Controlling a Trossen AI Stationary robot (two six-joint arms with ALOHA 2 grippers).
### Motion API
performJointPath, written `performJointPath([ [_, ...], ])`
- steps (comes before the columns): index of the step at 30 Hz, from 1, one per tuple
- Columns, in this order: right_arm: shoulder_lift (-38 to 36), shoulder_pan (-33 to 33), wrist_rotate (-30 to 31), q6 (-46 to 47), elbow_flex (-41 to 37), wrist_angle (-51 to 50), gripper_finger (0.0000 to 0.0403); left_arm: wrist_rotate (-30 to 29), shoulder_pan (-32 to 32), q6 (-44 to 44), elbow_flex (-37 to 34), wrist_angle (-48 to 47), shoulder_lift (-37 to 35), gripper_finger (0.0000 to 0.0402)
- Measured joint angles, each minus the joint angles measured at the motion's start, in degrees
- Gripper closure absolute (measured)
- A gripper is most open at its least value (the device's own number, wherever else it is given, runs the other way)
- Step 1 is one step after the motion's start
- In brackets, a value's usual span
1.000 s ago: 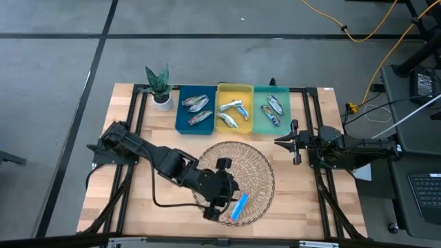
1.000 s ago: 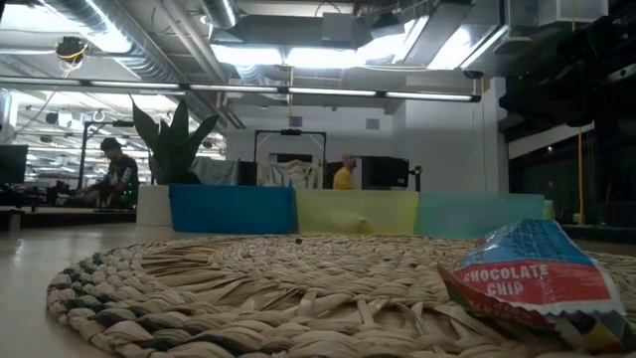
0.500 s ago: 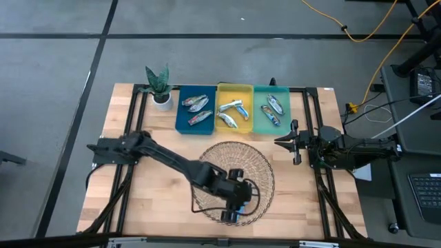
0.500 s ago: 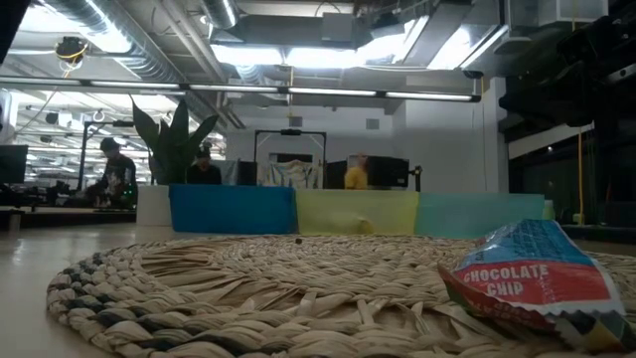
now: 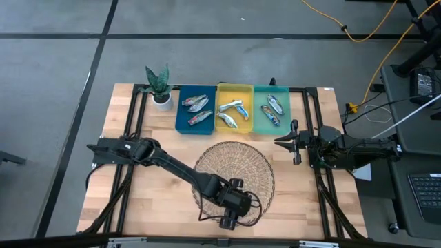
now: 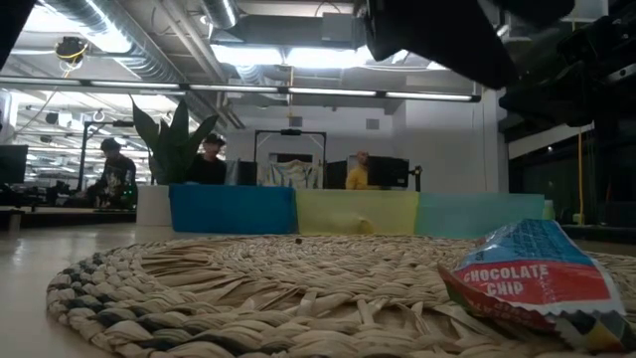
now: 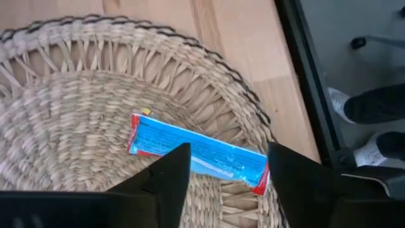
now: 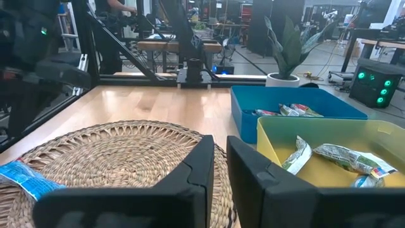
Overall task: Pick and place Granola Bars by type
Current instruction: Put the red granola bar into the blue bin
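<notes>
**Blue bar lies below spread jaws on wicker mat**

The left gripper (image 5: 229,222) hangs over the near edge of the round wicker basket (image 5: 256,165), its jaws parted. In the left wrist view the blue granola bar (image 7: 199,154) lies flat on the weave, crossing the gap between the two dark fingers (image 7: 166,183) but well below their tips; they do not touch the wrapper. One red-trimmed end of the bar sits close to the basket's rim. From overhead the bar is hidden under the left arm. At table height its "chocolate chip" wrapper (image 6: 537,273) fills the corner, partly cut off by the frame.

The right gripper (image 5: 293,143) waits in the air off the basket's right side, jaws closed on nothing. Beyond it, more wrapped bars lie in the blue tray (image 5: 180,121), yellow tray (image 5: 234,89) and green tray (image 5: 284,114); their labels are too small to read.
</notes>
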Motion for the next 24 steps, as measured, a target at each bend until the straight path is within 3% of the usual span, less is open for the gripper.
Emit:
performJointPath([
  [11,0.01,0.00,-0.01,0.01,0.00,-0.01,0.0354,-4.88,0.35,-0.72,-0.20,1.07,2.15,0.0116],
  [24,0.01,-0.01,-0.02,0.01,0.00,0.00,0.0354,-6.18,0.57,-3.70,-0.24,1.86,5.67,0.0114],
])
